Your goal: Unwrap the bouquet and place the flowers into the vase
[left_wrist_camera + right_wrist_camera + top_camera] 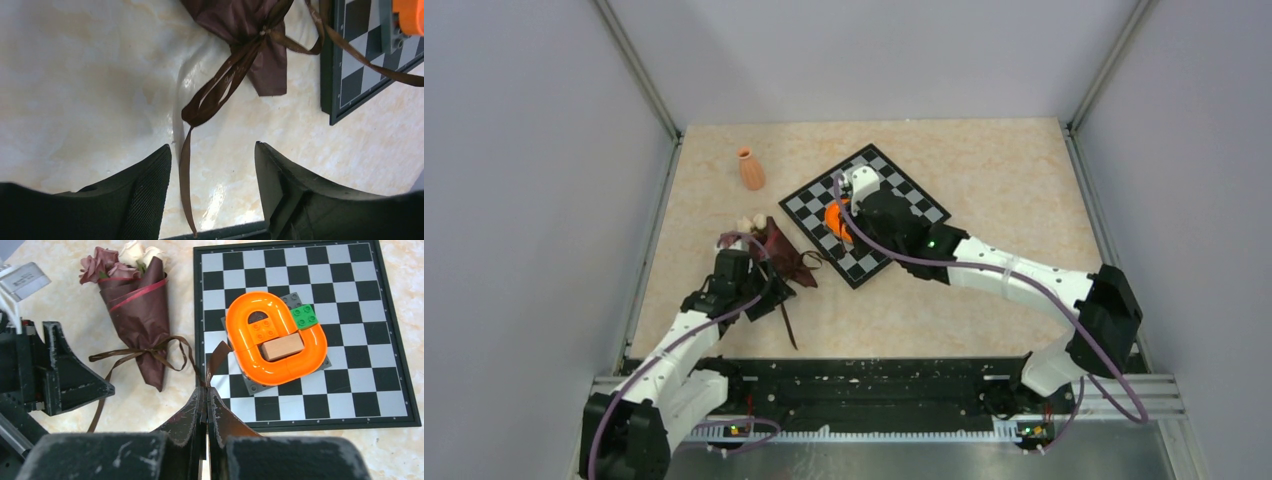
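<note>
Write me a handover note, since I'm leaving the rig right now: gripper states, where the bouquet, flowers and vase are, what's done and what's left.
Left gripper: open, over a loose tail of the thin brown ribbon, holding nothing.
Right gripper: shut on another ribbon end.
Maroon cloth cone bouquet: lying beside the black-and-white chessboard, ribbon knot still tied.
Cream and pink roses: still in the wrap.
Small terracotta vase: upright, beyond the bouquet.
Done: nothing yet.
Left: pull the knot loose, unwrap, put the roses in the vase.

Bouquet (776, 250) left of chessboard (814, 208)
</note>
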Tool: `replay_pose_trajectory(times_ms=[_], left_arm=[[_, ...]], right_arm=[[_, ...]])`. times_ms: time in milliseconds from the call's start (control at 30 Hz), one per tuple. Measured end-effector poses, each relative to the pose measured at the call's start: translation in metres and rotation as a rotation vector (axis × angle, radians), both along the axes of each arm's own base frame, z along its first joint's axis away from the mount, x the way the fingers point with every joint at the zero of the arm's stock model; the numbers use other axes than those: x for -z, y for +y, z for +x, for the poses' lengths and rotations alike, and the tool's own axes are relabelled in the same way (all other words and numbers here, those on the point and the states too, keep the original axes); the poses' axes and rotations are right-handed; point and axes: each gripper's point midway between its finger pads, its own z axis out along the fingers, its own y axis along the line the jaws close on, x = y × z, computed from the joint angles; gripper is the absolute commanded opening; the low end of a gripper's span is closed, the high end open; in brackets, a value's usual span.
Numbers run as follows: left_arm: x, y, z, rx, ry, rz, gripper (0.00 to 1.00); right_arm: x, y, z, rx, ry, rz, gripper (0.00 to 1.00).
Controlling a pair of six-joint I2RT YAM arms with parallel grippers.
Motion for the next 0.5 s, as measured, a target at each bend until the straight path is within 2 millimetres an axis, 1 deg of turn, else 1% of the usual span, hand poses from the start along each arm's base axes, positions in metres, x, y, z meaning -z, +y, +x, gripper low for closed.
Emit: replay_pose_trajectory(times_ms=[100, 167, 333, 500], left_arm=[[-0.003, 0.002, 0.009, -0.026, -0.034, 0.011, 0.59], [-0.002, 0.003, 0.015, -0.044, -0.045, 0.02, 0.56], [0.01, 0.006, 0.02, -0.067, -0.028, 0.069, 0.48], [0.014, 0.006, 0.027, -0.082, -0.041, 0.1, 0.39]], right_arm=[[0.0, -0.007, 0.01, 0.009, 0.012, 0.009, 0.0], [0.001, -0.009, 0.013, 0.006, 0.02, 0.014, 0.0], [0.002, -0.009, 0.015, -0.012, 0.036, 0.028, 0.0], [0.01, -0.012, 0.016, -0.022, 0.056, 0.026, 0.0]])
